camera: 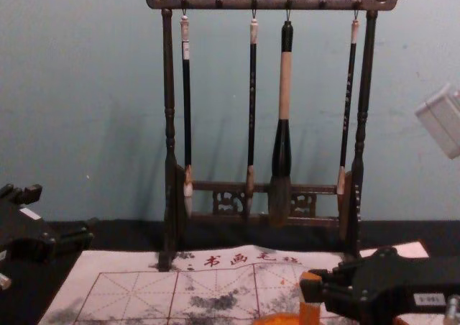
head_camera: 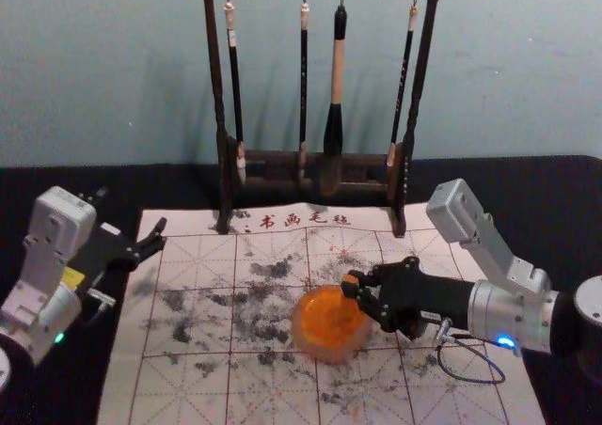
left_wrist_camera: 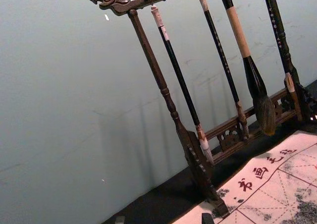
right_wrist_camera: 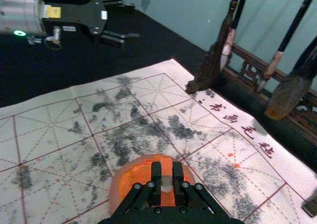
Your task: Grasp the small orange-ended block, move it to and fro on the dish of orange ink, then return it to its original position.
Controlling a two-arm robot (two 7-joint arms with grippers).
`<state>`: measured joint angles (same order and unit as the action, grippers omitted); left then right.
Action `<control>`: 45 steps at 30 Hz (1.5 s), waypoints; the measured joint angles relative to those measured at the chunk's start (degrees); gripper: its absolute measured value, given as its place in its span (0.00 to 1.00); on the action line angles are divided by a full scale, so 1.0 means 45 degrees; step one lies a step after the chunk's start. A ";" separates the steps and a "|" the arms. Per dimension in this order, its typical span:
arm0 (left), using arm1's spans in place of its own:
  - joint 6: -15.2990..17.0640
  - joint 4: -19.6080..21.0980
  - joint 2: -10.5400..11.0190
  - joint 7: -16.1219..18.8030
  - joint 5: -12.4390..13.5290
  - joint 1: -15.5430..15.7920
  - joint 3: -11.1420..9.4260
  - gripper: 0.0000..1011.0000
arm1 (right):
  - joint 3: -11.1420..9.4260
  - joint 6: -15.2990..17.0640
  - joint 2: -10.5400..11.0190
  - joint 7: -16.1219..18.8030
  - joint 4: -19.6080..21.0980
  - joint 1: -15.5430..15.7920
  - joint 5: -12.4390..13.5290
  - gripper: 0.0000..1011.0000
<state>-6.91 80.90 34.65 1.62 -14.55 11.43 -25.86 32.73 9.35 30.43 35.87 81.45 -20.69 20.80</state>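
Head view: right gripper at upper right edge of ink dish, closed on orange-ended block. Left gripper hangs off to the left by the mat's edge, fingers spread, nothing held.

Left wrist view: left gripper has its tips wide apart, empty; brush rack ahead.

Right wrist view: block pinched between the tips of right gripper, orange part above pale part, dish behind it. Block-to-ink contact: can't tell.

Chest view: block upright in right gripper, at lower right, next to orange of dish. Brushes hang on rack.
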 joint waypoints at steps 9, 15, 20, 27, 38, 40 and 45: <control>0.0000 0.0000 0.0000 0.0000 0.0000 0.0000 0.0000 0.99 | 0.0255 -0.0021 0.0121 0.0270 0.0343 0.0156 0.0100 0.09; 0.0000 0.0000 0.0000 0.0000 0.0000 0.0000 -0.0001 0.99 | 0.0460 -0.0080 0.0108 0.0392 0.0451 0.0168 0.0146 0.09; 0.0000 0.0000 0.0000 0.0000 0.0000 0.0000 -0.0001 0.99 | 0.0616 -0.0157 -0.0004 0.0422 0.0393 0.0068 0.0133 0.09; 0.0000 0.0000 0.0000 0.0000 0.0000 -0.0001 0.0000 0.99 | 0.0737 -0.0247 -0.0188 0.0363 0.0164 -0.0084 0.0064 0.09; 0.0000 0.0000 0.0000 0.0000 0.0000 -0.0001 0.0000 0.99 | 0.0848 -0.0313 -0.0505 0.0256 -0.0364 -0.0459 -0.0164 0.09; 0.0000 -0.0001 0.0000 0.0000 0.0001 0.0000 -0.0001 0.99 | 0.0852 -0.0316 -0.0565 0.0243 -0.0465 -0.0529 -0.0193 0.09; 0.0000 0.0000 0.0000 0.0000 0.0000 -0.0001 -0.0001 0.99 | 0.0851 -0.0336 -0.0658 0.0224 -0.0672 -0.0637 -0.0237 0.09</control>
<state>-6.91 80.90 34.65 1.62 -14.55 11.43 -25.86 36.56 7.84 27.47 36.88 78.42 -23.56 19.73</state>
